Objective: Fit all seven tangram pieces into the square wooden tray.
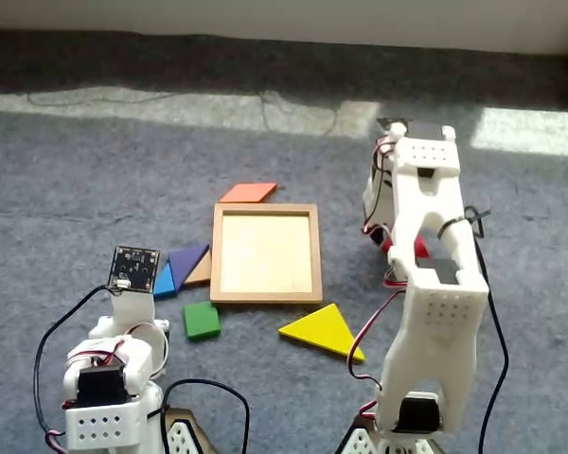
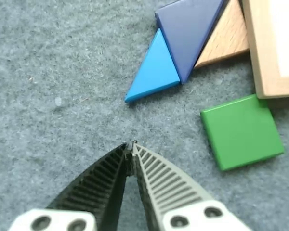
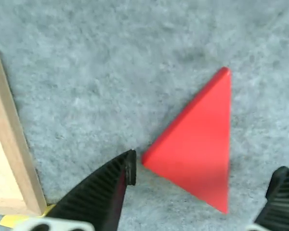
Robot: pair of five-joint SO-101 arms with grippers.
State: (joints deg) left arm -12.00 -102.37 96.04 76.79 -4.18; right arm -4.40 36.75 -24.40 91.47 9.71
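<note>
Looking down in the high view, the square wooden tray (image 1: 265, 209) lies bare mid-desk with pieces scattered round it. In the left wrist view, the left pincer (image 2: 130, 148) hangs pressed together near the blue triangle (image 2: 155, 70). In the right wrist view, the right pincer (image 3: 205, 171) gapes astride the red triangle (image 3: 197, 144). Lowering squarely and closing across flat edges should stop the piece pivoting out.

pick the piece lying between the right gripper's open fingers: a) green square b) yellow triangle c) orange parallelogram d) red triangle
d: in the right wrist view the red triangle lies flat between the two spread fingers of the right gripper, untouched by either.
</note>
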